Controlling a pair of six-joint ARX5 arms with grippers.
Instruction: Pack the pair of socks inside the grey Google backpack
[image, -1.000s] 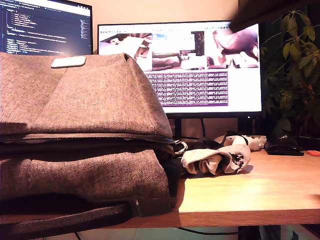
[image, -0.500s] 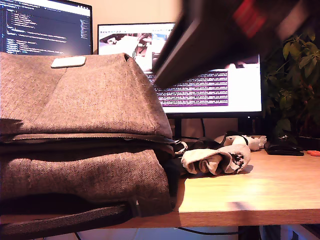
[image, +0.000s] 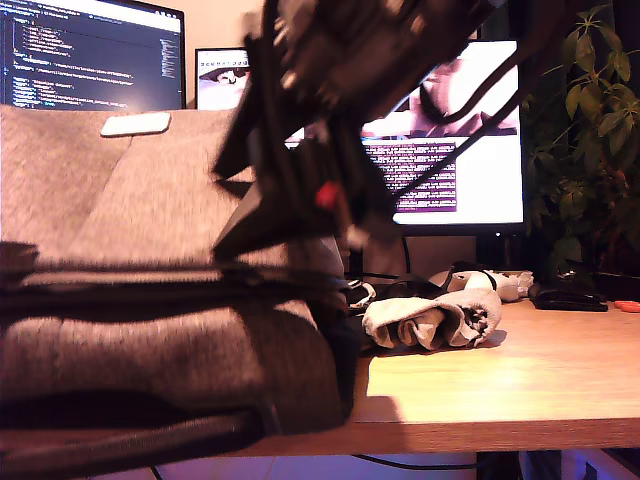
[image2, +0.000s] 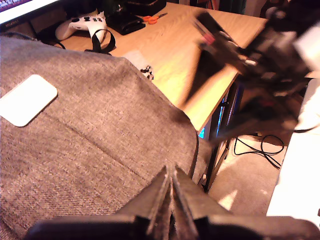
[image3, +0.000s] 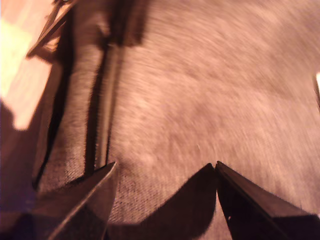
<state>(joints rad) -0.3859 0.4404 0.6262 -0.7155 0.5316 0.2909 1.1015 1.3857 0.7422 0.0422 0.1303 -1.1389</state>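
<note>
The grey Google backpack (image: 160, 290) lies flat along the surface's (image: 520, 390) front edge, logo patch (image2: 26, 99) up. The pair of socks (image: 432, 320) sits on the wood just beside it, untouched. First pincer (image2: 169, 200) hangs over the fabric, jaws pressed together; second pincer (image3: 162, 192) hovers over it, spread wide, holding nothing.

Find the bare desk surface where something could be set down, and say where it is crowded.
Bare wood lies in front of the pair of socks, reaching the desk front edge and the exterior view's right. Crowded: the grey Google backpack fills the exterior view's left; behind the socks sit a white controller, cables and a dark object.
</note>
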